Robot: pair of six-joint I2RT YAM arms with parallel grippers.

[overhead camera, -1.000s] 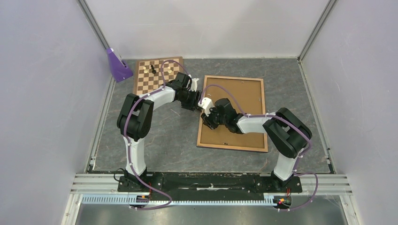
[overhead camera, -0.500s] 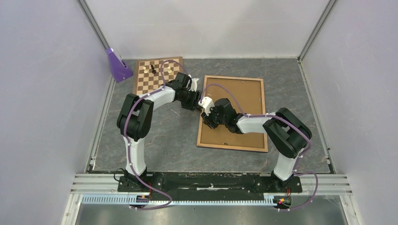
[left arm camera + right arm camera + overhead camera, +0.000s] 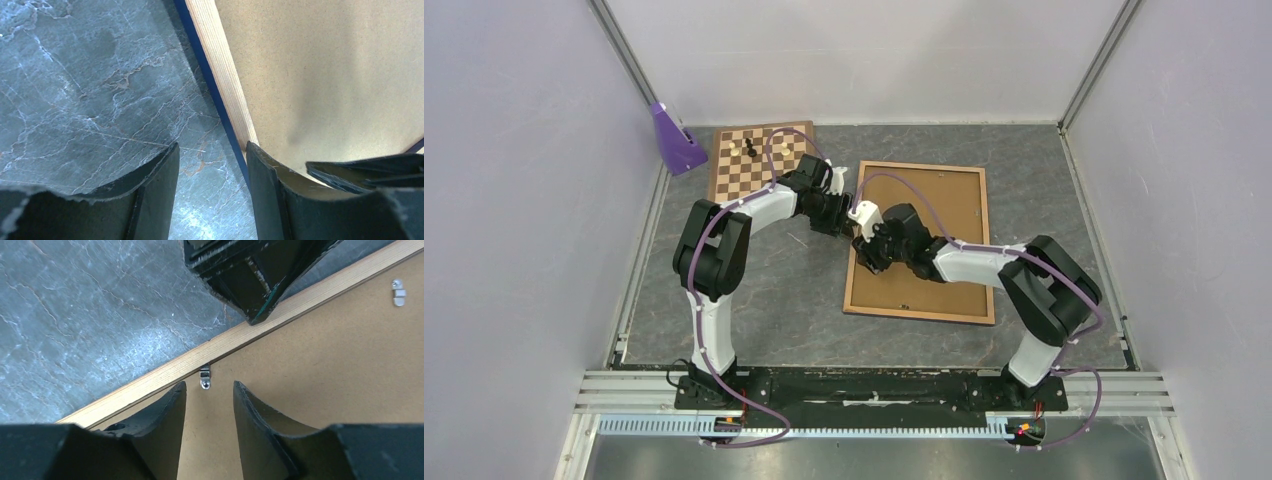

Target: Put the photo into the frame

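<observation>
Both partly open, the left gripper (image 3: 212, 152) astride the rail of the thin light-wood rectangular frame (image 3: 220, 75) near the bench's middle could strike the right gripper (image 3: 209, 390) above a small silver clip (image 3: 204, 376).

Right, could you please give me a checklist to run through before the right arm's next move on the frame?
1. Frame lying flat, back up: ok.
2. Backing board seated inside it: ok.
3. Photo under the board: cannot tell, it is not in view.
4. Right gripper open, with the metal clip between its fingers: ok.
5. Left gripper open, straddling the frame's edge: ok.
6. Grippers apart from each other: ok, though close.
</observation>
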